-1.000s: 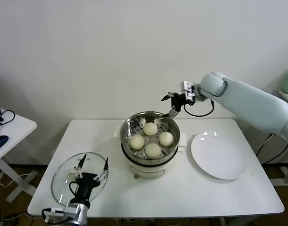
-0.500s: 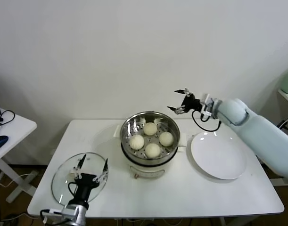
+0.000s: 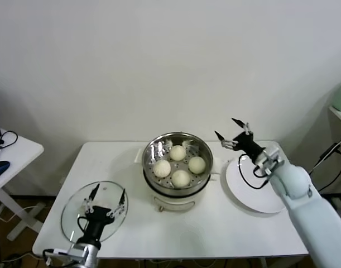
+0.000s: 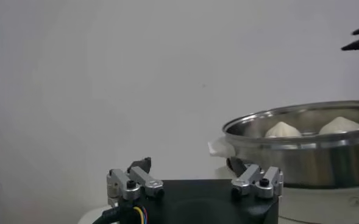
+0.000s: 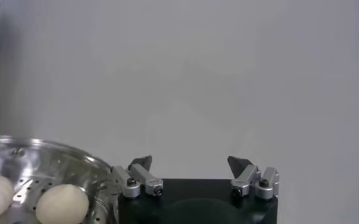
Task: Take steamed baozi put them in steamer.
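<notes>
Four steamed baozi [image 3: 179,164] are sitting together inside the steamer [image 3: 178,146], which is standing just right of the centre of the head view on the white table [image 3: 215,229]; two of the buns are showing over the steel rim in the left wrist view [image 4: 301,128], and two more are lying on the perforated bottom at the lower left of the right wrist view [image 5: 62,204]. The right gripper [image 3: 233,134] is hanging in the air in the right half of the head view, up and to the right of the steamer and above the far edge of the white plate [image 3: 254,195], with its fingers spread wide and nothing between them; its wrist view is showing both fingertips [image 5: 141,163] well apart over bare wall. The plate is lying flat on the table just right of the steamer. The left gripper [image 3: 106,196] is waiting at the lower left of the head view, poised over the glass lid [image 3: 72,215] that is lying flat on the table, its fingers standing wide apart and holding nothing, as its own wrist view is confirming [image 4: 194,176]
</notes>
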Controlling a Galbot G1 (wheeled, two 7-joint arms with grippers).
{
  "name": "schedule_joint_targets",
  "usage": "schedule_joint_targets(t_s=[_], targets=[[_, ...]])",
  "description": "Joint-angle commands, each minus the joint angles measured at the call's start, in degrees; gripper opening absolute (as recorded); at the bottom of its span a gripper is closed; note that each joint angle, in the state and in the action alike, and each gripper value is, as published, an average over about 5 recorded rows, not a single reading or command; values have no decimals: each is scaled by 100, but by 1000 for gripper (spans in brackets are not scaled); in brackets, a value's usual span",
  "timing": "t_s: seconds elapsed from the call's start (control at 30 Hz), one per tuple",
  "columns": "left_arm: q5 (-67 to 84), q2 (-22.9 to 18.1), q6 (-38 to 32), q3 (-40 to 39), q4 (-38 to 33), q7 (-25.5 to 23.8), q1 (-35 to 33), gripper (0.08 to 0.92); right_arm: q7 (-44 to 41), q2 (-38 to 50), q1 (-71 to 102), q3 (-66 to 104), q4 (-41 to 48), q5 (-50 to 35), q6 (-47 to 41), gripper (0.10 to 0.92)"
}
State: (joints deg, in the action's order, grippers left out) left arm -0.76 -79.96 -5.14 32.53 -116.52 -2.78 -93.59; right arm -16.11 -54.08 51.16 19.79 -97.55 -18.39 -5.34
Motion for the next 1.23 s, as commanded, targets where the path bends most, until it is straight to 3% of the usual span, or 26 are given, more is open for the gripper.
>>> schedule_joint_targets(t_s=[0.03,0.37,1.23], targets=[[190,-84,-42,214,-15,-309,-30,823,204,-1657,2830,2032,-840,106,781,823],[566,-131,94,468,-58,-369,-54,823,54,-2189,3505,2063,-748,32,1361,823],[519,-239,206,568,-124,-65,-111,823,-50,-2021,3594,1974,-556,-296,1637,823]])
